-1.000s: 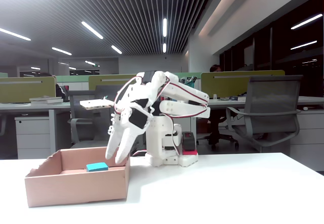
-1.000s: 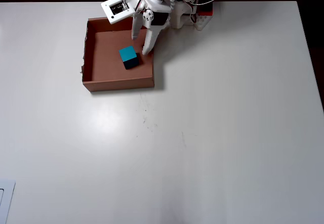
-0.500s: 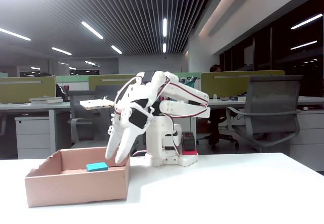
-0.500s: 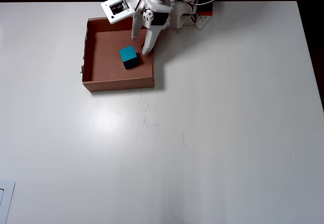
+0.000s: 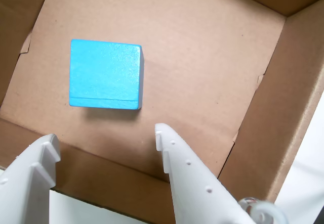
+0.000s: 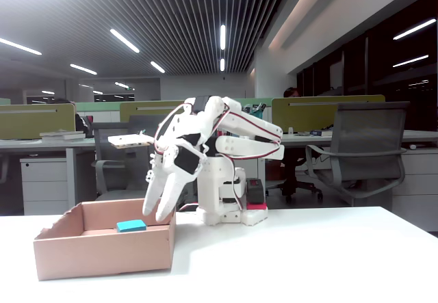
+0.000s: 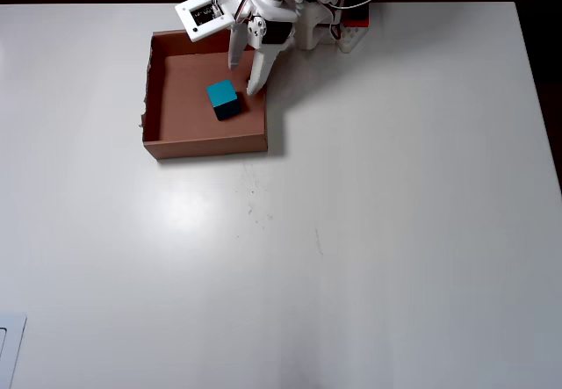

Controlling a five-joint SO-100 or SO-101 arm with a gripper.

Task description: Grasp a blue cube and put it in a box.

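In the wrist view the gripper (image 5: 106,140) enters from the bottom edge with its two white fingers partly open and nothing between them; only the tips and part of each finger show, the rest cut off by the frame. Just above the gap, slightly left of centre, the blue cube (image 5: 105,74) lies flat on the floor of the box (image 5: 202,47), apart from both fingertips. The cube sits in the middle of the floor, clear of every wall visible there.

In the overhead view the gripper (image 7: 244,77) hangs over the box's upper right part, in the upper left of the frame, its tips just up and to the right of the blue cube (image 7: 223,99). The arm's body covers the box's (image 7: 206,146) upper right corner and part of its top wall. A ragged edge shows on the box's left wall. The white table (image 7: 369,231) spreads open below and to the right of the box.

In the fixed view the gripper (image 6: 156,211) points down over the right wall of the box (image 6: 102,252), at lower left of the frame. Only the top of the blue cube (image 6: 131,226) shows above the near wall. How far the fingertips are above the floor cannot be told.
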